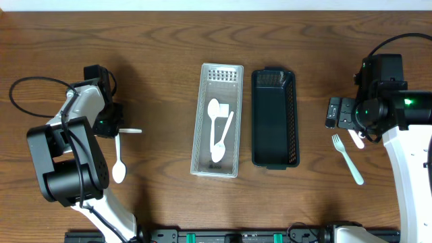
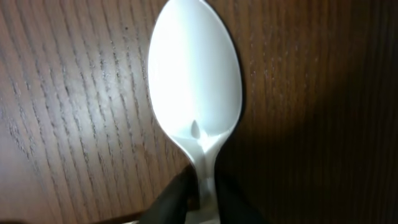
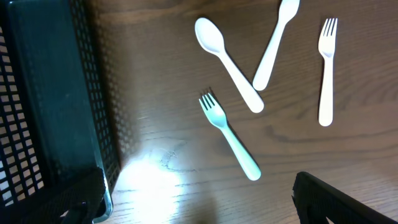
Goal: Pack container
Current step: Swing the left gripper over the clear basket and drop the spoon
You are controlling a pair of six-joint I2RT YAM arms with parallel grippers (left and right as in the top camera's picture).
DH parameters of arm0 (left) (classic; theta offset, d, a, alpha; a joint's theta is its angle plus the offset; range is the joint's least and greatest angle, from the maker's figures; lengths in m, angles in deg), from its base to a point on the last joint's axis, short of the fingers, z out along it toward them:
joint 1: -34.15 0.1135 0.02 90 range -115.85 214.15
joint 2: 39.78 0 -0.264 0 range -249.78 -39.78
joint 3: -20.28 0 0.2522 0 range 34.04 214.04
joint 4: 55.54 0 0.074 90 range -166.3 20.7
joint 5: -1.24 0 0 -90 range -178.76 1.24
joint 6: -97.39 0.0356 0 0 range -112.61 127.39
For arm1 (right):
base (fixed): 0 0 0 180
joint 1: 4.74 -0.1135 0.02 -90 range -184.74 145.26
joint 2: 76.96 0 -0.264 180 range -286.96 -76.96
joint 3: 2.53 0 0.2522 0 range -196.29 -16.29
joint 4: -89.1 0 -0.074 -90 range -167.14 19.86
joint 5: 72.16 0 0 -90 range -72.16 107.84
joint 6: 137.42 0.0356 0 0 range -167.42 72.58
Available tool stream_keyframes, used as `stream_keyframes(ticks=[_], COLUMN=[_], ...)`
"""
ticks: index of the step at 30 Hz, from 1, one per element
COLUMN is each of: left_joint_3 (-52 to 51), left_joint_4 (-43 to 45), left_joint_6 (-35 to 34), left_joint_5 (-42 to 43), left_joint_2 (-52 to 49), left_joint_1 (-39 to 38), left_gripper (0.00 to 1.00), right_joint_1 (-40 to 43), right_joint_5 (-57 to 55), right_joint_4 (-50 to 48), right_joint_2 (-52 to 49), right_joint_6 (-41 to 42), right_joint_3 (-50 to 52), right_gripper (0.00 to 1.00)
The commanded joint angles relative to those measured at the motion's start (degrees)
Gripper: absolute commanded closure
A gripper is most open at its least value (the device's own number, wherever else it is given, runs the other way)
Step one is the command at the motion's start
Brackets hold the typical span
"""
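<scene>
Between the left jaws, white spoon (image 2: 194, 81), handle end out of view.

Cut off, blurred or covered

In the left wrist view the spoon (image 2: 196, 81) loses its handle at the lower edge, and the left gripper (image 2: 202, 196) shows only as two dark, blurred tips. From overhead, a white utensil (image 1: 356, 140) lies partly under the right arm (image 1: 405, 145). In the right wrist view the dark basket (image 3: 50, 93) runs off the left edge, a white piece (image 3: 273, 43) is cut at the top, and the right gripper (image 3: 196, 193) shows only as dark corners.
</scene>
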Motion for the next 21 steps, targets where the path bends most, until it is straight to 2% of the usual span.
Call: stream_keyframes(ticks=[1, 7, 12, 16, 21], left_joint_3=[-2.14, 0.13, 1.70, 1.81, 1.84], left_joint_4=[-0.83, -1.44, -2.32, -2.10, -3.96], left_joint_6=[3.87, 12.48, 16.37, 20.02, 23.93], left_joint_5=[0.07, 0.83, 0.81, 0.81, 0.81], left_joint_2=[-1.68, 1.20, 10.23, 20.57, 32.37], left_joint_1=[0.20, 0.07, -1.95, -6.95, -19.12], left_gripper=[0.91, 0.94, 0.94, 0.94, 0.94], right_joint_1=[0.52, 0.52, 0.52, 0.52, 0.52], right_joint_5=[-0.13, -0.13, -0.11, -0.11, -0.11], right_joint_4=[-0.02, 0.00, -0.22, -0.24, -0.24], right_joint_2=[0.22, 0.22, 0.22, 0.22, 0.22], right_joint_6=[-0.42, -0.44, -0.44, -0.42, -0.42], right_joint_3=[-0.63, -0.63, -0.63, -0.63, -0.63], right_gripper=[0.01, 0.01, 0.01, 0.01, 0.01])
